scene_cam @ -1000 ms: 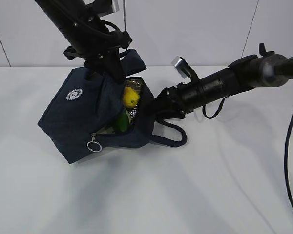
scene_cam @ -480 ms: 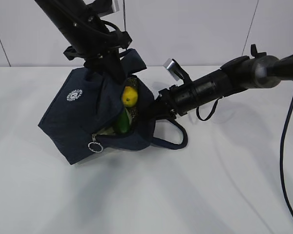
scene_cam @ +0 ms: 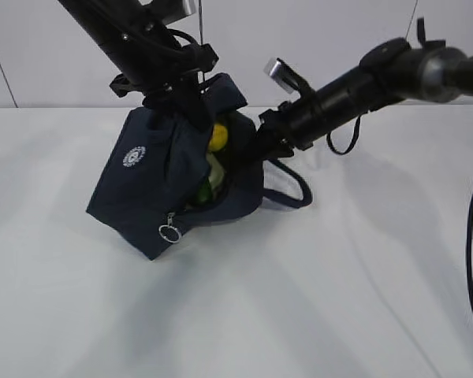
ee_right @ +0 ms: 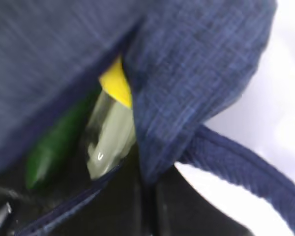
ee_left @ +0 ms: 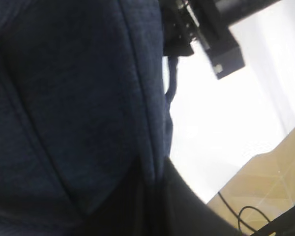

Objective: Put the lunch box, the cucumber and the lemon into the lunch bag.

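Lifted and swung rightward since a second earlier, the lunch bag [scene_cam: 154, 189] hung tilted between both pincers clamped on its fabric, so the lemon [scene_cam: 217, 138] and cucumber [ee_right: 51, 147] inside risked spilling onto the desk [scene_cam: 299, 299].

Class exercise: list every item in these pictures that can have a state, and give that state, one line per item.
lunch bag: unzipped, mouth open, tilted, pinched on both sides.
lemon: inside the bag, near the top of the opening.
cucumber: inside the bag, partly hidden.
lunch box: inside the bag, only part visible.
left gripper: shut on the bag's upper fabric.
right gripper: shut on the bag's right edge.
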### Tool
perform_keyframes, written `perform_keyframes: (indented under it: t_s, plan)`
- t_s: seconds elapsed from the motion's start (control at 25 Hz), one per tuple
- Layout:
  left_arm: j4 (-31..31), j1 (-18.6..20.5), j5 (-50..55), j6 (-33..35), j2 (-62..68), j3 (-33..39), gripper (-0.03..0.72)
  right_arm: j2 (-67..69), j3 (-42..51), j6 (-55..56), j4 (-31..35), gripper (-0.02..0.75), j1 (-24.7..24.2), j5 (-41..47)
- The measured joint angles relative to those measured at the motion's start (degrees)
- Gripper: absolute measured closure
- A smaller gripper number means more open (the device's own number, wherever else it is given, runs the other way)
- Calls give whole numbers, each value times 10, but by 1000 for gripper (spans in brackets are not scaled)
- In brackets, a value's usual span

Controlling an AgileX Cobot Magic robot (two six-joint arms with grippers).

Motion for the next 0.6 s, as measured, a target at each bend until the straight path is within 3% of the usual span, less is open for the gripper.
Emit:
perform_keyframes:
  t_s: [0.28,0.6]
  plan:
    - [-52,0,-24,16,0,0,691,-48,-120,127,-151,736,-8,22]
    - [-152,-14,-71,30,0,0,691,-87,-174,197,-248,737,-10,37]
